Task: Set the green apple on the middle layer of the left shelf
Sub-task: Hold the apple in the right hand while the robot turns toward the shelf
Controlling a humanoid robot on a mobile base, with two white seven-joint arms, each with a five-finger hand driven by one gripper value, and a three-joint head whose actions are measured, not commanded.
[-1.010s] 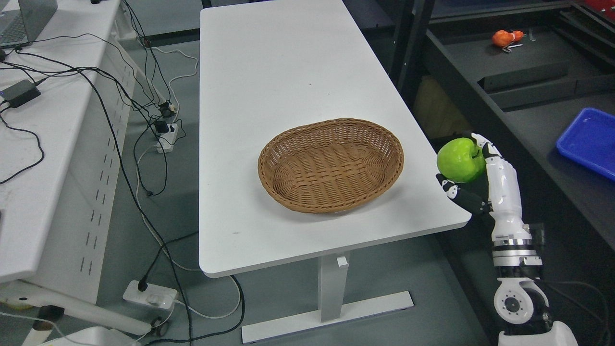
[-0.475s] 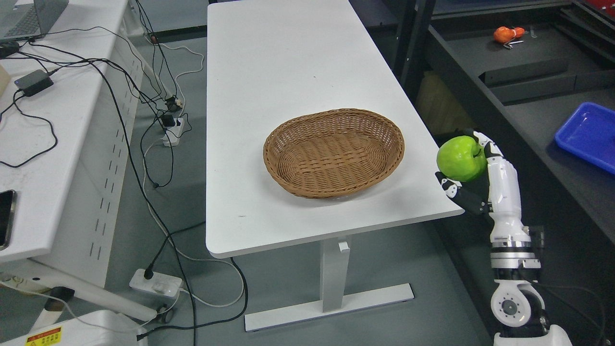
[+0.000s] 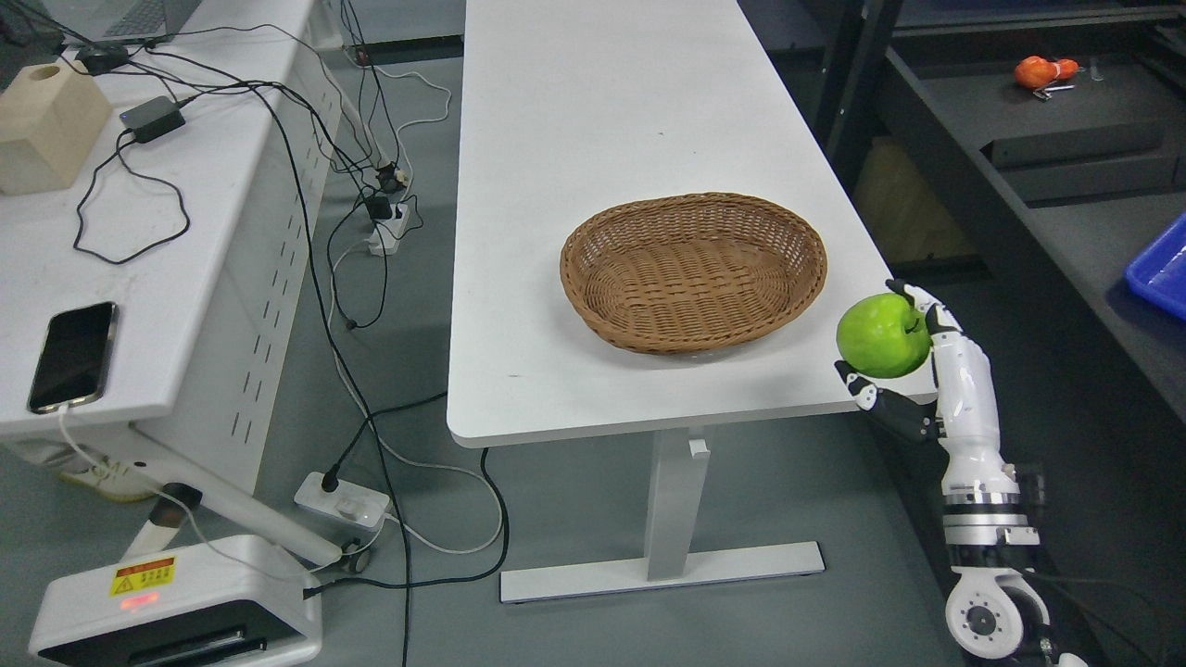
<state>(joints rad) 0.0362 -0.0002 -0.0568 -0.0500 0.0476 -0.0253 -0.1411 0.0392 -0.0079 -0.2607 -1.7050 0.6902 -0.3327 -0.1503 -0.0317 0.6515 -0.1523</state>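
The long white desk stretches away up and to the left of the right robot hand, its near right corner just beside the hand. A second white desk stands well apart to the far left, strewn with black cables, a phone and a pale wooden block. Dark shelving runs along the right, behind and above the hand, with a blue tray at the picture's edge and a small orange thing farther back.

On the long desk, up and to the left of the hand, lies an oval woven basket, brown and shallow, with nothing showing inside it.

The green apple is bright, glossy yellow-green and round, with a dark dimple at its upper right. It sits in the robot hand, held in the air at the desk's near right corner, not on any shelf layer.

The right arm rises from the lower right edge, its white forearm nearly upright above a silver wrist joint. The hand grasps the apple from below and from the right: white fingers curl over its right side, and a dark thumb props it underneath.
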